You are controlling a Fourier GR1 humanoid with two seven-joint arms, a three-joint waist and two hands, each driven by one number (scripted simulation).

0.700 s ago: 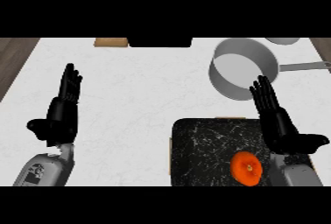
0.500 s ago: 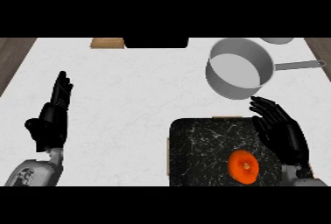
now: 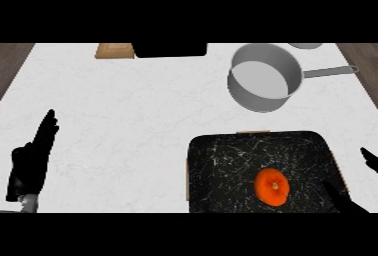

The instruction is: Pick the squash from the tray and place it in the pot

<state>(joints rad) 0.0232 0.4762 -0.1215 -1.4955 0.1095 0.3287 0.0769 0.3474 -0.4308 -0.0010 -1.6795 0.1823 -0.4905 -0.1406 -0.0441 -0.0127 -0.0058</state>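
R hand (image 3: 347, 202): mostly cut off at lower-right edge; only dark slivers show over the tray's right side, plus one tip at the far right edge. Cannot tell whether it is spread or curled.
L hand (image 3: 31, 162): lower left, fingers straight and pressed together, pointing up; wrist cut off by frame bottom. Holds nothing, well apart from the tray.
Squash (image 3: 272, 186): orange, rounded, smooth, lying on the tray (image 3: 221, 170), right of centre, near its front. Tray is black, rectangular w/ rounded corners, pale scratch-like veining; front edge cut off.
Pot (image 3: 260, 80): grey metal, round, long handle to the right, beyond the tray, apart from it.
Tabletop (image 3: 125, 110): white, faintly marbled.
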